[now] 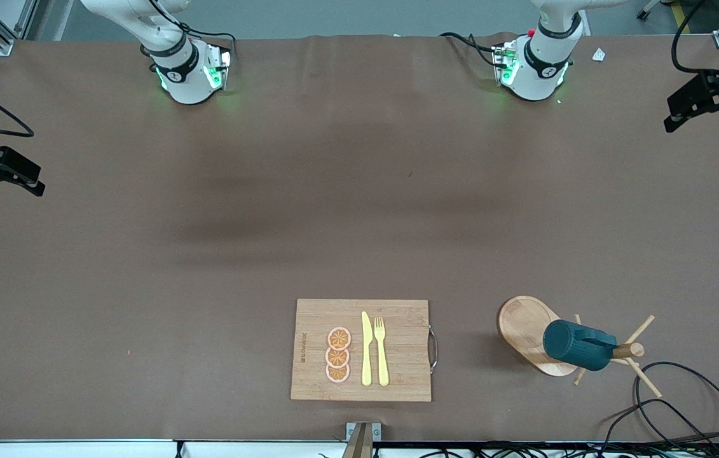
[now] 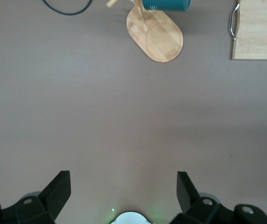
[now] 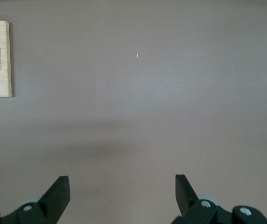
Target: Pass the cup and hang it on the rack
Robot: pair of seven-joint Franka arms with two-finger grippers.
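The dark teal cup (image 1: 572, 343) hangs on a peg of the wooden rack (image 1: 524, 327), which stands near the front camera toward the left arm's end of the table. The left wrist view shows the cup (image 2: 166, 4) and the rack's oval base (image 2: 159, 39) far off. My left gripper (image 1: 683, 111) is open and empty, held up over the table's edge at the left arm's end; in its wrist view (image 2: 124, 176) the fingers stand wide apart. My right gripper (image 1: 16, 172) is open and empty over the right arm's end, and its wrist view (image 3: 122, 179) shows only bare table between the fingers.
A bamboo cutting board (image 1: 397, 318) with a yellow knife (image 1: 366, 350), a yellow fork (image 1: 381, 350) and orange slices (image 1: 338, 355) lies near the front edge at the middle. A black cable (image 1: 683, 394) loops on the table beside the rack.
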